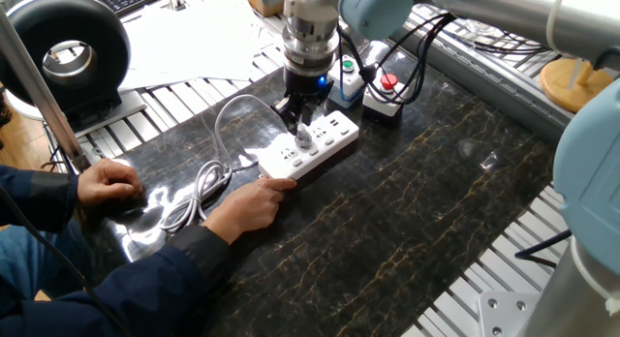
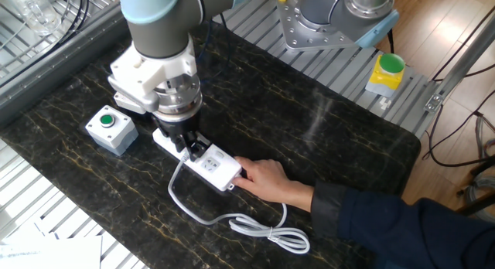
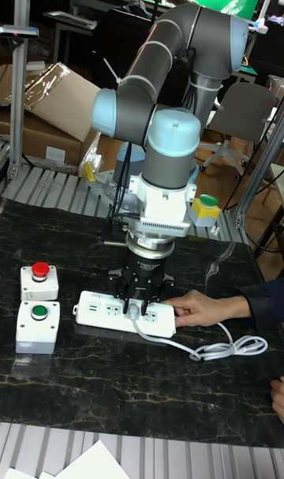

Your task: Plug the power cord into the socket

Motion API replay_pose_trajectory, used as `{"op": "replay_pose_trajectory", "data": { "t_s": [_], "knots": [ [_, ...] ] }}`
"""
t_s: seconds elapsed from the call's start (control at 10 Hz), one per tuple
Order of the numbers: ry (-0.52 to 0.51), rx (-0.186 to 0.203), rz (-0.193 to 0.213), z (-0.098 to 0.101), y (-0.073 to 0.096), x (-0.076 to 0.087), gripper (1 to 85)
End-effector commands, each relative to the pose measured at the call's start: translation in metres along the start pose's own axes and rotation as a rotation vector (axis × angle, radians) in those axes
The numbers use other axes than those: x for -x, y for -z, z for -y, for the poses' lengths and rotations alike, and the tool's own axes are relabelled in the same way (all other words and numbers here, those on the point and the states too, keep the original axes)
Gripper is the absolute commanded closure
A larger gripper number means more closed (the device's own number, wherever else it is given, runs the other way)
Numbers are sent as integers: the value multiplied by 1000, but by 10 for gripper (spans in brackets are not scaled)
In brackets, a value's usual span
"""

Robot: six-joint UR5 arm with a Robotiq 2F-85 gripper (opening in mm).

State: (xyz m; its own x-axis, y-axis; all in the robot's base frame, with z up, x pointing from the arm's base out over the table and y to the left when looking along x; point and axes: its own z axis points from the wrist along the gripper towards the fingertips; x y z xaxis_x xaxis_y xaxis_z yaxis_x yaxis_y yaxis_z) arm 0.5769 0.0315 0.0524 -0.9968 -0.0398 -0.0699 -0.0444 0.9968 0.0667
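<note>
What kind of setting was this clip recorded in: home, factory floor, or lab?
Most likely a robotics lab or workshop. The arm works on a dark marble-patterned table set on aluminium framing, with push-button boxes beside the socket, and cardboard boxes and office chairs behind.

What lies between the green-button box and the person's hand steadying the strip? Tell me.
In the tall fixed view, the power strip spans that stretch from the green-button box to the hand, with the gripper standing over the plug.
</note>
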Motion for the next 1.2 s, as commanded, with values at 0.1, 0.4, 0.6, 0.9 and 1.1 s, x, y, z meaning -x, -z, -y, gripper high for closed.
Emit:
{"op": "replay_pose_trajectory", "data": {
  "t_s": [0.1, 0.4, 0.6, 0.9, 1.1],
  "knots": [
    [-10, 4, -19, -3, -5, -13, 490],
    [-11, 5, -14, -3, -6, -12, 517],
    [-13, 4, -9, -2, -7, -11, 560],
    [-17, 2, -3, -2, -8, -9, 840],
    [-17, 4, 15, -2, -18, -3, 840]
  ]
}}
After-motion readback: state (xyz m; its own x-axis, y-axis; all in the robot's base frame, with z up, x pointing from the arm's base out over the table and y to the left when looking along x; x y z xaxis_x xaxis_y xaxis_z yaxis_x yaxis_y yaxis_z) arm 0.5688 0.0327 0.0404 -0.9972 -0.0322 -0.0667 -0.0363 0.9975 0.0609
